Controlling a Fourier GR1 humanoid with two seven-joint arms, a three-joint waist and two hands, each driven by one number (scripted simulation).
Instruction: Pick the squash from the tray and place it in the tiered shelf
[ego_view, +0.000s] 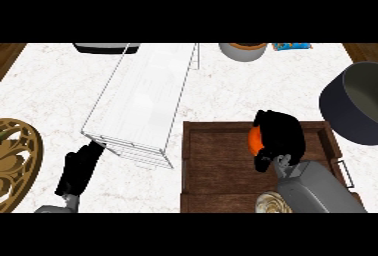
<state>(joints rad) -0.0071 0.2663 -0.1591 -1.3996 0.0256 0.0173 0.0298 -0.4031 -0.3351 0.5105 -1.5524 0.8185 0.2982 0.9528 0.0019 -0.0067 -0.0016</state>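
One orange squash (253, 138) sits in the single brown tray (221, 165), at twelve o'clock within it, with the right hand (279, 137) curled over it. One white tiered shelf (144, 100) stands at ten o'clock from the tray on the desk (258, 85). The left hand (77, 170) rests open beside the shelf's near corner.

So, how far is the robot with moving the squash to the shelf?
Done: the right hand has reached the orange squash over the wooden tray. In hand: its fingers curl round the squash. Left: carrying it to the white tiered shelf and placing it there. The left hand rests beside the shelf.
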